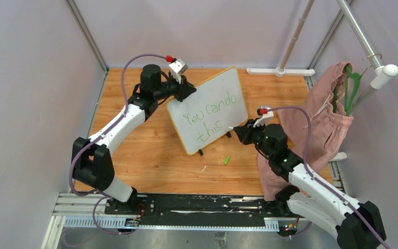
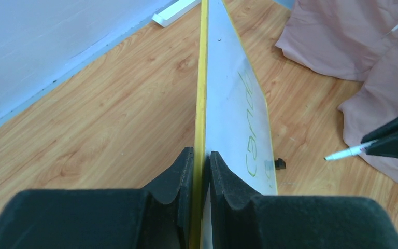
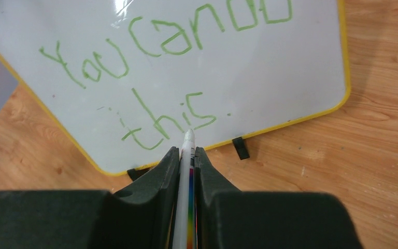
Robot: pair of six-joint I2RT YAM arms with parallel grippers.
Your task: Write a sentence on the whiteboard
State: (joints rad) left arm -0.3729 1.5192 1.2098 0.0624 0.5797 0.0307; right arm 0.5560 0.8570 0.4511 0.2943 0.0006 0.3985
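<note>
The right gripper (image 3: pixel 186 155) is closed narrowly on a white marker (image 3: pixel 188 139). The marker tip lies at the foot of the last word, and contact with the surface cannot be confirmed. The left gripper (image 2: pixel 201 161) is clamped on the yellow top rim of the whiteboard (image 2: pixel 228 104). Hazards: a sideways tip movement would probably smear the fresh ink or leave a stray stroke. Excess forward pressure could pivot the board in the left clamp or skid its feet across the wooden table (image 1: pixel 150 155). The whiteboard stands near the table centre, between the arms, leaning back on two black feet. It is glossy white with rounded corners. The sentence (image 3: pixel 160 46), in uneven green lettering, reads "You can do" above "this".
</note>
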